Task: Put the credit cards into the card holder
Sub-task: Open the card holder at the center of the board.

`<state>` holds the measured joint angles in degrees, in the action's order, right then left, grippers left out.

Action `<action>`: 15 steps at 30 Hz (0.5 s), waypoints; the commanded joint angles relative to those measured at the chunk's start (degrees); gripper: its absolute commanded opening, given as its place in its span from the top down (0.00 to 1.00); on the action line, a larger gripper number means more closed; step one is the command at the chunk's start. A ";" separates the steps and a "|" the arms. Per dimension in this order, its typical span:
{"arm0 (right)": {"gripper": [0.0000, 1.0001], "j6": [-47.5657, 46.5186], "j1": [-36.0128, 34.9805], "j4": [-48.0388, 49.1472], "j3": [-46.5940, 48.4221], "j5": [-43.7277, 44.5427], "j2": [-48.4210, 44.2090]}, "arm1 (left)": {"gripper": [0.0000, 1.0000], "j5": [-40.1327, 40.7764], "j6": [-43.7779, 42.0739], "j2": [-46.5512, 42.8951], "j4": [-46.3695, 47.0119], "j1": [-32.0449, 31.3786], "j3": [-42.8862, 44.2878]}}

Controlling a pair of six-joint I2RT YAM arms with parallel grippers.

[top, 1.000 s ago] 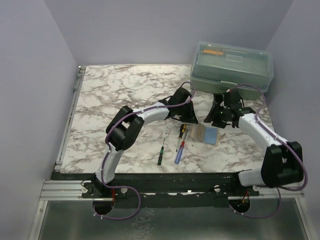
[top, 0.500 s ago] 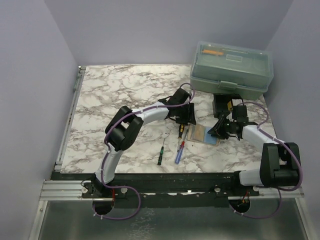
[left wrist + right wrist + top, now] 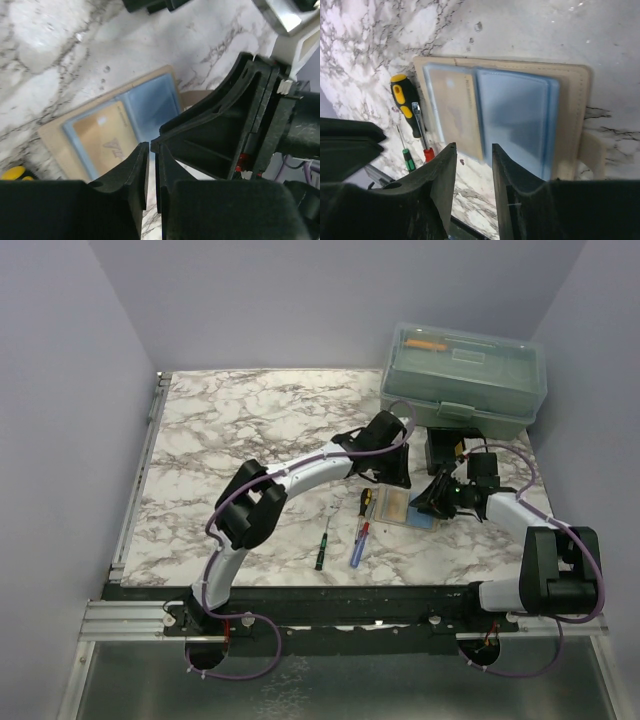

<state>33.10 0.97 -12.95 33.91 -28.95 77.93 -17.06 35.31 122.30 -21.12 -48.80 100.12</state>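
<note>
right gripper [image 3: 474, 150]: jaws apart with nothing between them, hanging right over the wallet, near its middle
left gripper [image 3: 151, 150]: pinched down to a thin slit and empty too, hovering over the same spot, almost nose to nose with the right one
card holder [image 3: 572, 115]: folded open flat on the marble table [image 3: 250, 430], between both tools, snap tab sticking out one side
credit cards [image 3: 515, 120]: bluish on one half of the holder, tan on the other; honestly can't tell if that's cards tucked into pockets, cards just lying on top, or only the holder itself
step: my guess is getting the holder's sleeves open for the cards, with the fold-over not yet done
next move: probably one tool pins the soft wallet while the other nudges a sleeve edge open, flat and gentle so nothing skates off
in the way: the two grippers crowd each other, so not much elbow room
nearby: yellow-black screwdriver [image 3: 402, 95] just beside the wallet's edge, green screwdriver [image 3: 321, 550] and blue screwdriver [image 3: 357, 548] near it, green toolbox [image 3: 465, 375] well behind
</note>
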 commanded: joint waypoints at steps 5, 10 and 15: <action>0.76 0.03 0.17 4.71 -1.42 -4.54 1.26 | 0.93 -3.98 1.02 5.59 -0.90 -0.23 -0.46; 0.78 -0.42 0.16 6.91 -1.21 -7.00 4.52 | 0.97 -2.55 1.50 5.49 0.12 1.13 -4.26; 0.78 -3.74 0.17 -0.50 2.43 -1.72 1.65 | 0.98 -1.76 1.04 4.88 0.29 1.52 -7.57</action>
<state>32.42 0.97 -8.93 33.36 -33.50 81.87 -20.36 36.95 127.57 -19.90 -47.51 95.11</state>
